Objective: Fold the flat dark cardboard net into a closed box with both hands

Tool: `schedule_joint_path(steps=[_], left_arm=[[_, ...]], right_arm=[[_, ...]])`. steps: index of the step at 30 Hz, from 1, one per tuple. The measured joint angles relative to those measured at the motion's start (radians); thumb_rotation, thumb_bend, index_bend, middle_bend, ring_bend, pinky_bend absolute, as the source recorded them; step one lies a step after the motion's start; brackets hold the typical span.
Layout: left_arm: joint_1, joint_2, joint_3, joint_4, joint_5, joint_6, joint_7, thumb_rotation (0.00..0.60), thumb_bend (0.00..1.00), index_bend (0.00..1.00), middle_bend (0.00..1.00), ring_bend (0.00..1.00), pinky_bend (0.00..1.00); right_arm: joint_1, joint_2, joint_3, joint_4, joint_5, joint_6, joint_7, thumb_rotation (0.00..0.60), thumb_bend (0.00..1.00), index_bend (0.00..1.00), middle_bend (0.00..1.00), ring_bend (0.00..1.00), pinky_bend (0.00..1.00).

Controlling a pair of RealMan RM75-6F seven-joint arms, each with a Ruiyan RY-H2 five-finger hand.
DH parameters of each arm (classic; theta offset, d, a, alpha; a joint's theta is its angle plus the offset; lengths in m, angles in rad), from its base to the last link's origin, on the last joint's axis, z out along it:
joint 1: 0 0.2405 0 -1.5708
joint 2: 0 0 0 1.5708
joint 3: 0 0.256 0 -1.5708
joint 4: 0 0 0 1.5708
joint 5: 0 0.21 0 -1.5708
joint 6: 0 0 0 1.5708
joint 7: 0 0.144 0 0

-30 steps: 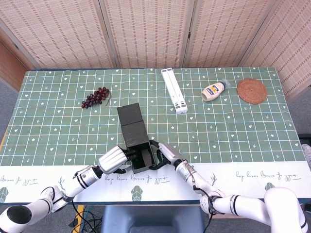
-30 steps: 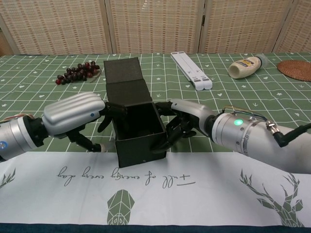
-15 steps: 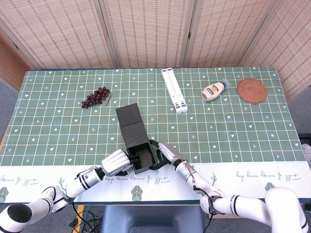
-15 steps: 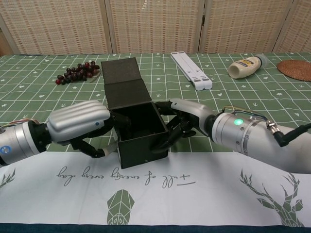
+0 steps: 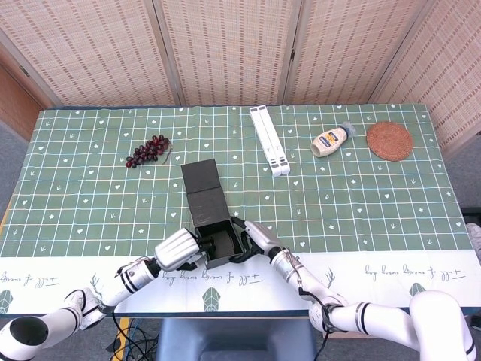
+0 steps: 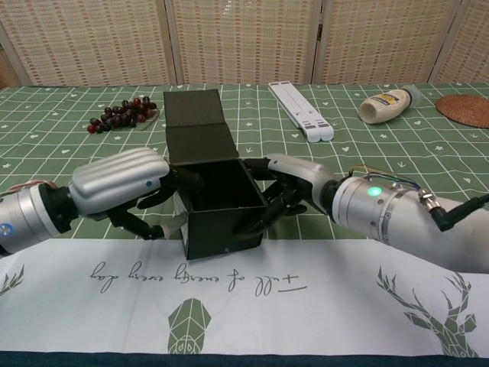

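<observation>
Green checked tablecloth [image 6: 428, 145] at the back, and the box [image 6: 221, 210] stands formed but open-topped between the hands, left hand [image 6: 126, 187] and right hand [image 6: 286, 191] each gripping a side wall, lid flap [image 6: 195, 115] beyond them not yet folded over.

Silver ribbed shell on left hand [image 6: 122, 180], black fingers [image 6: 149, 229]; right hand [image 6: 286, 191] silver-black, green lamp on glossy forearm [image 6: 397, 218].
</observation>
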Motion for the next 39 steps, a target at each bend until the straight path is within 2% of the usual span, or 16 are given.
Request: schedule_joint_path(steps=[6, 11, 16, 21, 23, 25, 27, 32, 39], left_arm=[[0.012, 0.019, -0.011, -0.031, -0.016, 0.01, 0.018, 0.6, 0.11, 0.36, 0.25, 0.54, 0.88], [0.028, 0.051, -0.02, -0.074, -0.031, 0.02, 0.041, 0.6, 0.11, 0.27, 0.17, 0.5, 0.87], [0.047, 0.091, -0.028, -0.125, -0.046, 0.029, 0.066, 0.6, 0.11, 0.24, 0.16, 0.5, 0.87], [0.072, 0.131, -0.042, -0.178, -0.067, 0.048, 0.079, 0.6, 0.11, 0.22, 0.15, 0.5, 0.87], [0.08, 0.144, -0.048, -0.192, -0.074, 0.052, 0.085, 0.6, 0.11, 0.22, 0.15, 0.5, 0.87], [0.088, 0.155, -0.054, -0.206, -0.083, 0.054, 0.088, 0.6, 0.11, 0.21, 0.15, 0.5, 0.87], [0.094, 0.164, -0.06, -0.218, -0.091, 0.055, 0.09, 0.6, 0.11, 0.21, 0.15, 0.5, 0.87], [0.104, 0.178, -0.072, -0.245, -0.111, 0.041, 0.09, 0.6, 0.11, 0.19, 0.14, 0.5, 0.87], [0.119, 0.195, -0.101, -0.303, -0.158, 0.017, 0.077, 0.6, 0.11, 0.16, 0.14, 0.49, 0.87]], right_arm=[[-0.002, 0.0, 0.005, 0.005, -0.001, 0.008, 0.002, 0.6, 0.38, 0.23, 0.38, 0.75, 1.0], [-0.004, 0.001, 0.014, 0.018, 0.009, 0.016, -0.001, 0.6, 0.39, 0.23, 0.37, 0.75, 1.0], [-0.003, 0.0, 0.022, 0.031, 0.019, 0.021, -0.009, 0.6, 0.39, 0.21, 0.33, 0.75, 1.0], [-0.004, -0.008, 0.028, 0.046, 0.028, 0.033, -0.018, 0.6, 0.36, 0.01, 0.19, 0.73, 1.0], [-0.005, -0.009, 0.029, 0.048, 0.027, 0.036, -0.02, 0.6, 0.3, 0.0, 0.12, 0.71, 1.0], [-0.006, -0.006, 0.028, 0.045, 0.028, 0.035, -0.021, 0.6, 0.18, 0.0, 0.05, 0.68, 1.0], [-0.01, 0.001, 0.029, 0.035, 0.028, 0.038, -0.02, 0.6, 0.1, 0.0, 0.01, 0.66, 1.0], [-0.022, 0.054, 0.022, -0.021, 0.034, 0.038, -0.042, 0.6, 0.01, 0.0, 0.0, 0.62, 1.0], [-0.046, 0.177, 0.023, -0.172, 0.068, 0.041, -0.082, 0.6, 0.0, 0.0, 0.0, 0.62, 1.0]])
